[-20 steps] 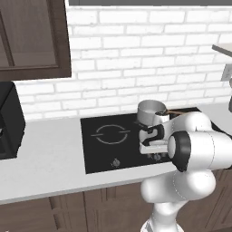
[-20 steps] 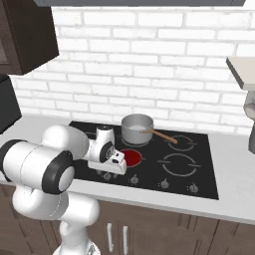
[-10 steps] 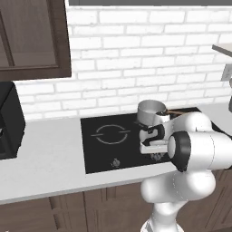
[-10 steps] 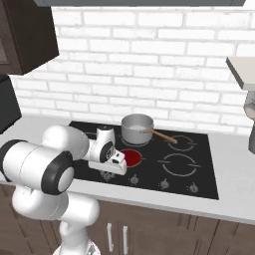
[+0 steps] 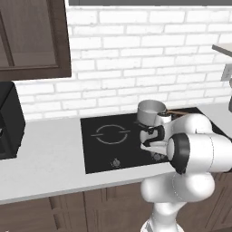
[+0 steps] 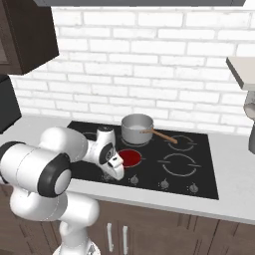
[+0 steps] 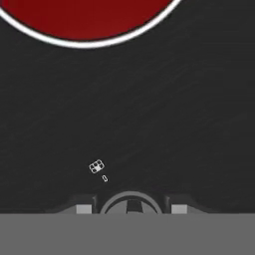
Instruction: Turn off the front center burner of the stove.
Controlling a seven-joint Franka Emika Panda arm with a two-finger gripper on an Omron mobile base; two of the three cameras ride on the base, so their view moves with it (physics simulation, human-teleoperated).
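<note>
Hand view: gripper low over stove, a knob between its tips – pinching or not, can't tell.
Front center burner glows red, just behind gripper. Tiny white icon by knob, no readable text. Pot w/ wooden handle behind burner.

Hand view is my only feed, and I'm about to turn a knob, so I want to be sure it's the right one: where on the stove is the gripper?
Observer: The gripper is at the knob row on the front edge of the stove, just in front of the red-glowing front center burner.
Operator: Are there other knobs beside it?
Observer: Yes. Three knobs run to its right along that edge.
Operator: Is anything standing on the glass?
Observer: A pot with a brown handle sits right behind that burner.
</note>
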